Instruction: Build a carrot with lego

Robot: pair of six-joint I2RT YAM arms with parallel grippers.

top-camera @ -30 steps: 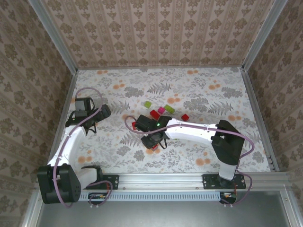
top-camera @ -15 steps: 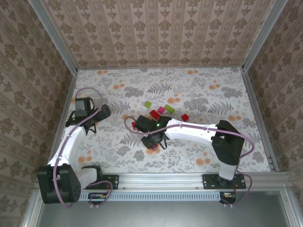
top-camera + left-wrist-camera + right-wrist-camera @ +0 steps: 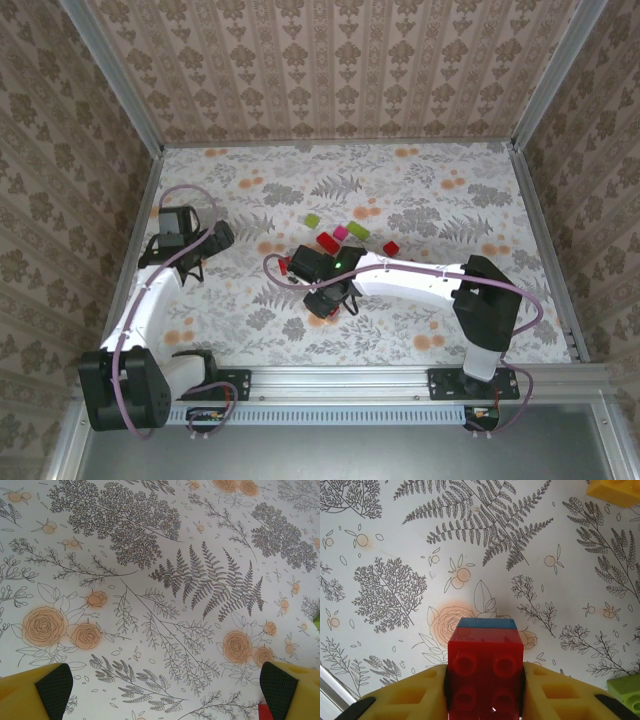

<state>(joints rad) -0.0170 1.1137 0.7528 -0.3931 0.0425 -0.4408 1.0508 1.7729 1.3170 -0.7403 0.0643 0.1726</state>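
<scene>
A red brick point(image 3: 485, 652) stacked on a blue brick point(image 3: 487, 623) sits between the yellow fingers of my right gripper point(image 3: 485, 672), which is shut on it, black pads against both red sides. In the top view this gripper point(image 3: 324, 300) hangs low over the table's middle. I cannot tell whether the blue end touches the table. Loose lego lies just beyond: a light green brick point(image 3: 312, 220), a red one point(image 3: 326, 241), a magenta one point(image 3: 341, 232) and another red one point(image 3: 391, 247). My left gripper point(image 3: 165, 686) is open over bare tablecloth at the left point(image 3: 220, 237).
An orange-yellow brick point(image 3: 615, 491) and a light green brick point(image 3: 626, 692) lie to the right of the held stack. A small red brick point(image 3: 284, 266) lies beside the right wrist. Patterned walls point(image 3: 320, 70) and metal rails enclose the table.
The right wrist has shifted slightly over the table's middle with the red and blue stack. The left arm has not moved.
</scene>
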